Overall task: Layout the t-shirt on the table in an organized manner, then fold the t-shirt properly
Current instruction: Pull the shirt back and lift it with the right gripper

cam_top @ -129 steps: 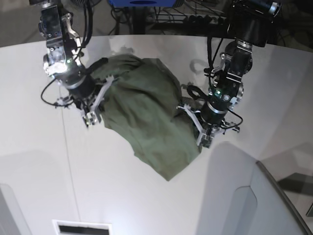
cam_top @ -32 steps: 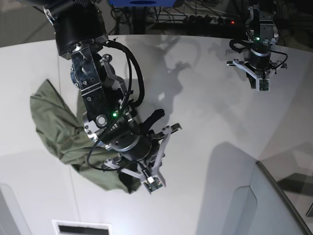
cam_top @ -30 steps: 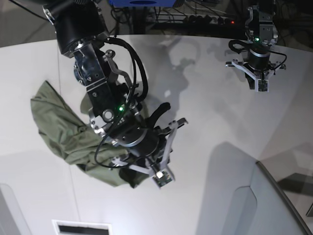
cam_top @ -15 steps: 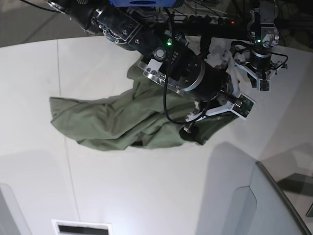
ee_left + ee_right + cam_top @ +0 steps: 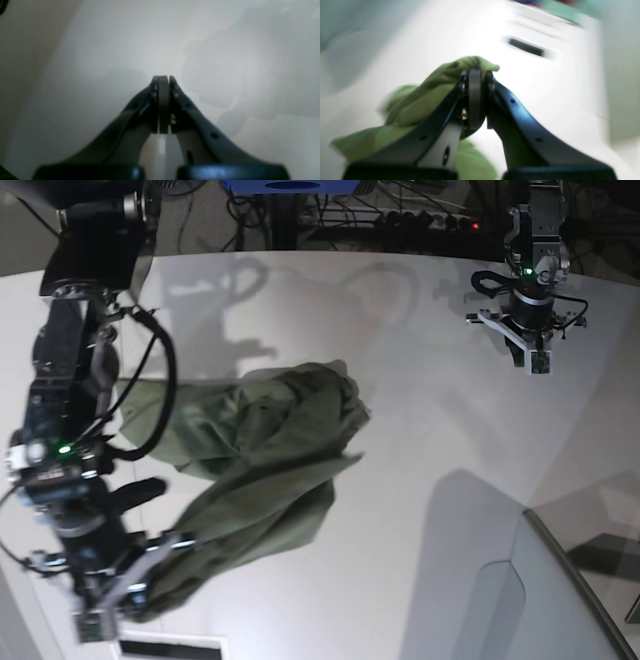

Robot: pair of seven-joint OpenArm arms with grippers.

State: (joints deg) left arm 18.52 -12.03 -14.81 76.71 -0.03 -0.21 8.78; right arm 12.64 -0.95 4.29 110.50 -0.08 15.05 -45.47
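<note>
We're in the laying-out step: the right gripper [image 5: 477,75] is clenching a bunch of the t-shirt [image 5: 260,450] and dragging it down toward seven o'clock, cloth streaming up to a heap near the middle of the table [image 5: 420,430]. The left gripper [image 5: 163,80] is resting on the table at one o'clock with fingers pressed together on nothing. Half a second ago the right arm was reaching across toward two o'clock; now it's swinging the opposite way. Next, I'd say, a second corner needs catching to spread it.
</note>
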